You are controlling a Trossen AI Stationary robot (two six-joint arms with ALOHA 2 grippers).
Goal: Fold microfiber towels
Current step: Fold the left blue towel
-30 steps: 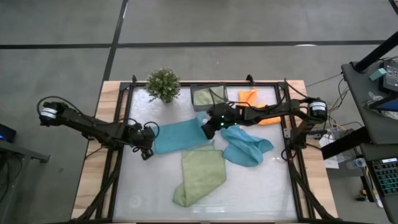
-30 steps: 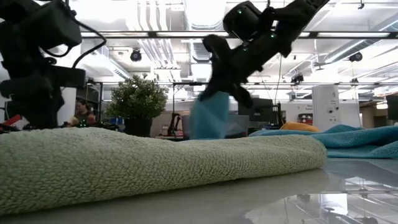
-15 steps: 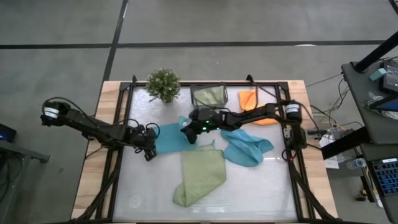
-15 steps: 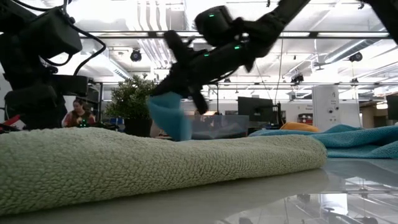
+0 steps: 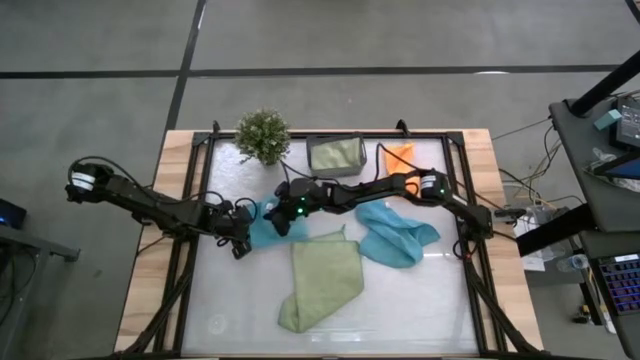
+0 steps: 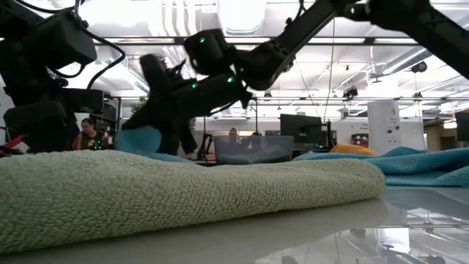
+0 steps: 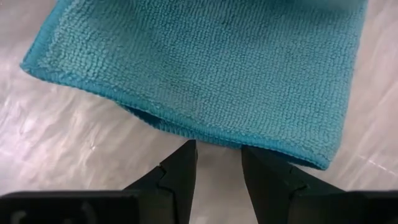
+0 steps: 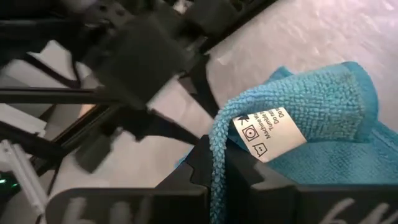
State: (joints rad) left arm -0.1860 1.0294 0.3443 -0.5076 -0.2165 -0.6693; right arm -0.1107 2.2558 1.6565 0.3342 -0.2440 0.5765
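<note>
A teal-blue towel (image 5: 262, 230) lies left of the table's middle, folded over on itself. My right gripper (image 5: 281, 220) reaches across from the right and is shut on the towel's corner. My left gripper (image 7: 217, 163) stands open at the towel's left edge (image 7: 186, 127), pointing steeply down, with no cloth between its fingers. A light green towel (image 5: 321, 281) lies rumpled at the near middle and fills the front of the low view (image 6: 183, 194). A second teal-blue towel (image 5: 396, 236) lies bunched to the right. An orange towel (image 5: 401, 157) lies at the back right, partly under the right arm. My right gripper pinches the teal-blue towel's hemmed corner by the white care label (image 8: 266, 135) between its two fingers. The fingers come nearly level from the table's right. The corner is lifted and curls over the fingers; the towel's other parts lie on the table. I cannot tell whether my left gripper touches the towel.
A grey bin (image 5: 336, 155) holding a light green cloth stands at the back middle, a small potted plant (image 5: 262, 135) to its left. Black frame rails (image 5: 197, 190) run along the table's sides. Bare tabletop lies at the near left and near right.
My right gripper has swept toward the table's left edge and sunk a little, carrying the teal-blue towel's corner with it. The towel's right half has folded over its left half, which stayed on the table.
</note>
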